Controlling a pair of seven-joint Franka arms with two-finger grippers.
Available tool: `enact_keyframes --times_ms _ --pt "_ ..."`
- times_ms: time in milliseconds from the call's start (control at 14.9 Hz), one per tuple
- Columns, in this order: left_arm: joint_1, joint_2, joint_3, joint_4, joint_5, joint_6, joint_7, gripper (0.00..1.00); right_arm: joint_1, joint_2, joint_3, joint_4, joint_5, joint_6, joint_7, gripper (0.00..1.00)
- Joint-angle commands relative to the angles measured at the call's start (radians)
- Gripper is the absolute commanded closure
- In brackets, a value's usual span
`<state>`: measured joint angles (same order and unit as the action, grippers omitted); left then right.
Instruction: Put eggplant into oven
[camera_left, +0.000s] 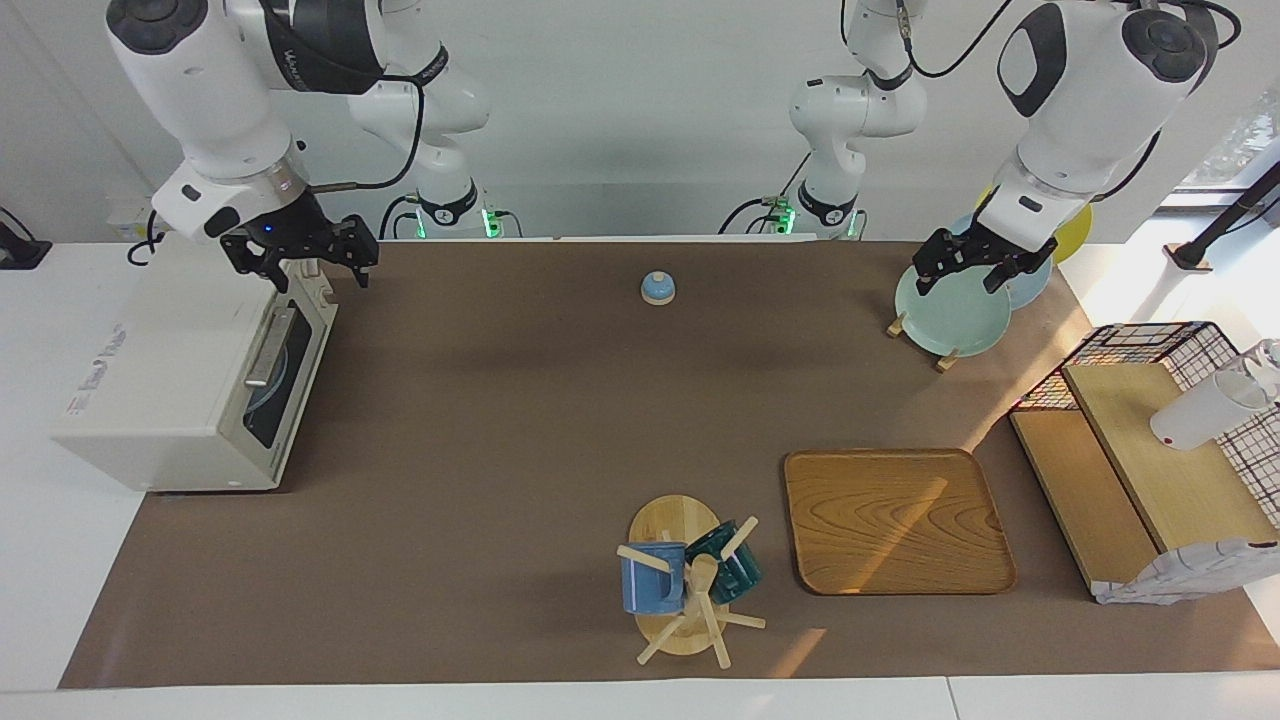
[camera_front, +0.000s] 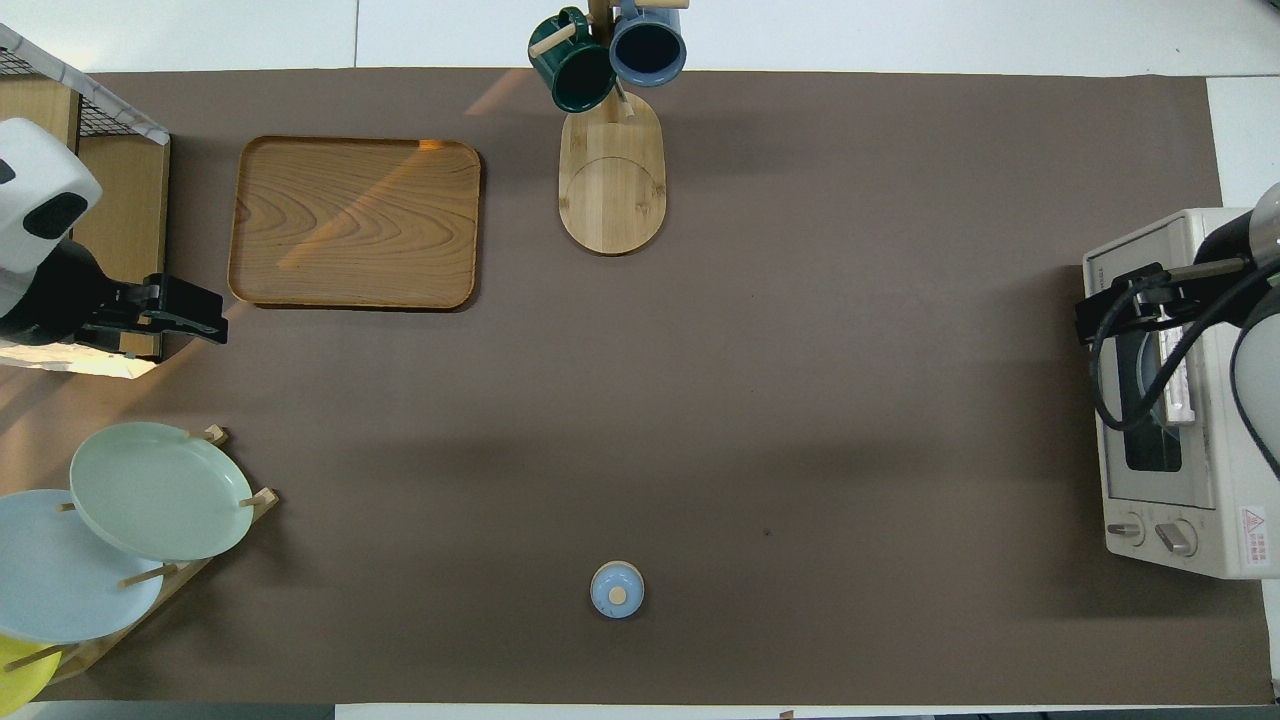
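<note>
The off-white oven (camera_left: 170, 380) stands at the right arm's end of the table with its dark glass door shut; it also shows in the overhead view (camera_front: 1200, 400). Something pale blue shows dimly through the glass. The eggplant is not in view. My right gripper (camera_left: 300, 262) is open and empty, up in the air over the oven's front top edge. My left gripper (camera_left: 962, 272) is open and empty up between the plate rack and the tray and waits there (camera_front: 200, 315).
A small blue bell (camera_left: 657, 288) sits near the robots at mid-table. A rack with a green plate (camera_left: 950, 315) stands at the left arm's end. A wooden tray (camera_left: 895, 520), a mug tree (camera_left: 690, 580) and a wire shelf (camera_left: 1150, 450) lie farther out.
</note>
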<state>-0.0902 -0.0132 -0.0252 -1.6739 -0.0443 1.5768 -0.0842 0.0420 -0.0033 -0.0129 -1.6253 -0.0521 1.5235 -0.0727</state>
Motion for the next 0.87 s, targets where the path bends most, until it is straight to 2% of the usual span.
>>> enact_keyframes --times_ms 0,805 --pt "0.012 -0.014 -0.009 -0.014 -0.002 0.003 -0.002 0.0 0.007 -0.037 -0.015 -0.039 0.028 0.032 0.017 0.0" --pt "0.012 -0.014 -0.009 -0.014 -0.002 0.003 -0.002 0.0 -0.001 -0.024 -0.025 -0.004 0.031 0.032 0.053 0.0"
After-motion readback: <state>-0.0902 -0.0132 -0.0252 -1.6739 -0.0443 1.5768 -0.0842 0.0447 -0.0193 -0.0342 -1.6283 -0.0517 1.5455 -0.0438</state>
